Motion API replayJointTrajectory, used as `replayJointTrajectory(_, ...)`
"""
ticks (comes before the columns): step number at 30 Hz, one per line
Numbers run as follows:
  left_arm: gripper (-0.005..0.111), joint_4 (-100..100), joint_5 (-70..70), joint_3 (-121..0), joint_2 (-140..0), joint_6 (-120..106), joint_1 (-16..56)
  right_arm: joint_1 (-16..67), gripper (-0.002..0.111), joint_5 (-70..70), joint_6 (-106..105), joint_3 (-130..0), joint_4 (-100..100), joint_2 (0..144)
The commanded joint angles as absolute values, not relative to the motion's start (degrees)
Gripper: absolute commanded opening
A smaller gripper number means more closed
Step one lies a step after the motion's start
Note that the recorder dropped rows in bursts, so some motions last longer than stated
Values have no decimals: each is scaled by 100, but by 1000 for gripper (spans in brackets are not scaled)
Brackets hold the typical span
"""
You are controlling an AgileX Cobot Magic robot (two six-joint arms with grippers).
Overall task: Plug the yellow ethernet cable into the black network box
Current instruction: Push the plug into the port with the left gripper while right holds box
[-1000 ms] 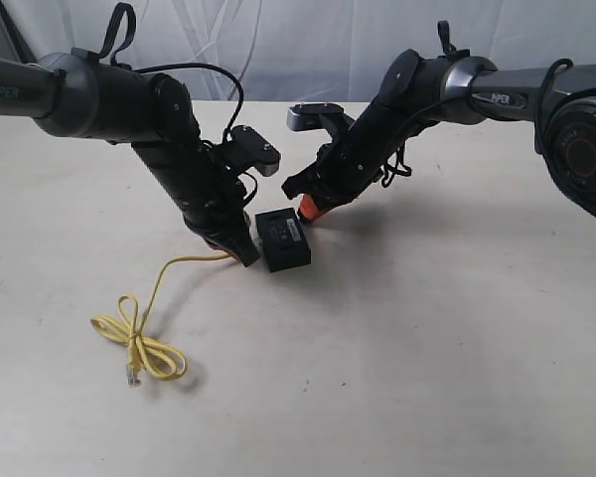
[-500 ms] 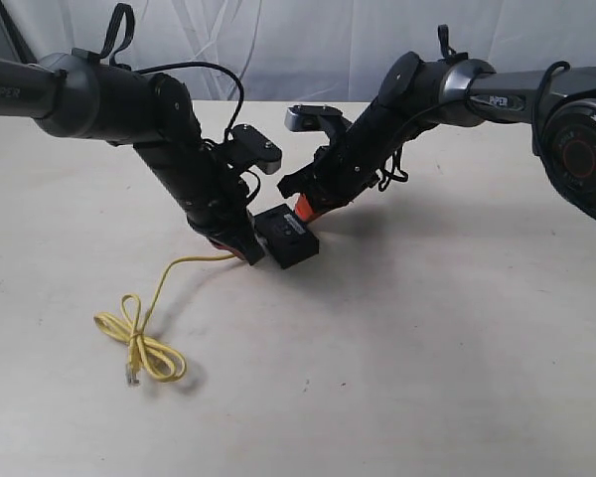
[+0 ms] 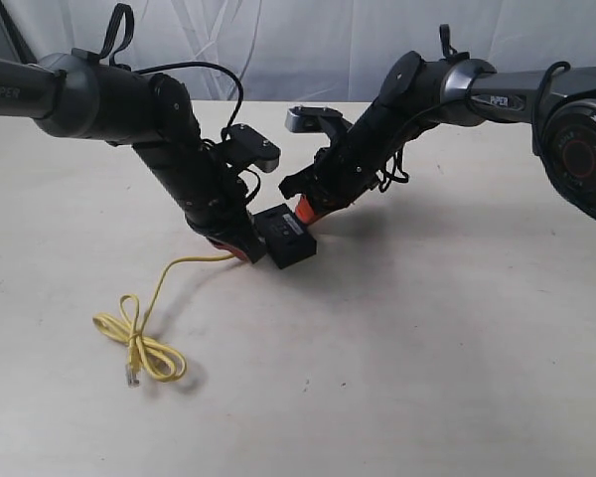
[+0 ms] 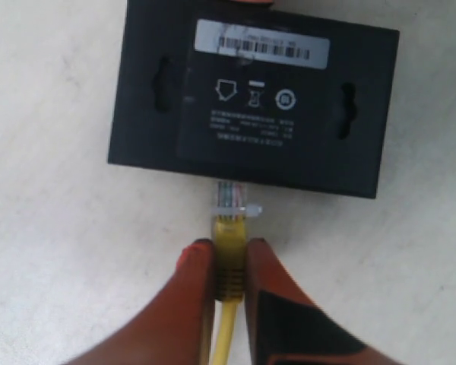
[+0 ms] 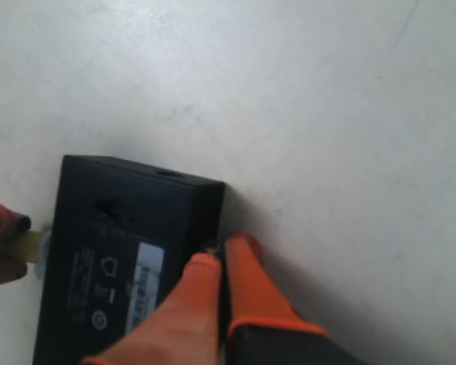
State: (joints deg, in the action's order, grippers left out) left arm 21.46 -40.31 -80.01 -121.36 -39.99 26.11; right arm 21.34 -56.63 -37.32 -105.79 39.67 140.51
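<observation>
— Where is the black network box (image 3: 284, 237)?
— It lies flat on the pale matte counter (image 3: 427, 348), label side up. It is a smooth rectangular plastic case between both arms.
— And the yellow ethernet cable (image 3: 142, 345)?
— The left end effector (image 4: 228, 255) pinches its boot between orange pads. The clear plug touches the box's long wall, and the rest lies in loose loops.
— The right end effector (image 5: 219, 255)?
— Clenched on nothing, tips against the opposite wall.

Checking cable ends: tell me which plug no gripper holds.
The plug lying by the loops of the yellow ethernet cable; the other plug, held by the left gripper, meets the black network box.
</observation>
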Motion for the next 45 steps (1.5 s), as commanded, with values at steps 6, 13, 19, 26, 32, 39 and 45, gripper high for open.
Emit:
replayJointTrajectory(6, 0, 2345, -3751, -8028, -12065, -3937, 2625, 2209, -1, -6433, -3734, -10544, 4081, 14105)
replayJointTrajectory(13, 0, 2545, -3529, -8028, -12065, -3937, 2625, 2246, -1, -6521, -3646, -10544, 4148, 14105)
replayJointTrajectory(19, 0, 2605, -3413, -8028, -12065, -3843, 2625, 2246, -1, -6691, -3626, -10544, 4161, 14105)
replayJointTrajectory(26, 0, 2593, -3421, -8059, -12065, -4183, 2625, 2246, -1, -6775, -3621, -10544, 4210, 14105)
replayJointTrajectory(32, 0, 2593, -3490, -8059, -12065, -4783, 2625, 2233, -1, -6600, -3642, -10544, 4068, 14105)
replayJointTrajectory(39, 0, 2593, -3592, -8059, -12065, -5162, 2625, 2233, -1, -6442, -3685, -10544, 3769, 14105)
replayJointTrajectory(45, 0, 2593, -3632, -8059, -12065, -5274, 2625, 2233, -1, -6088, -3798, -10544, 3535, 14105)
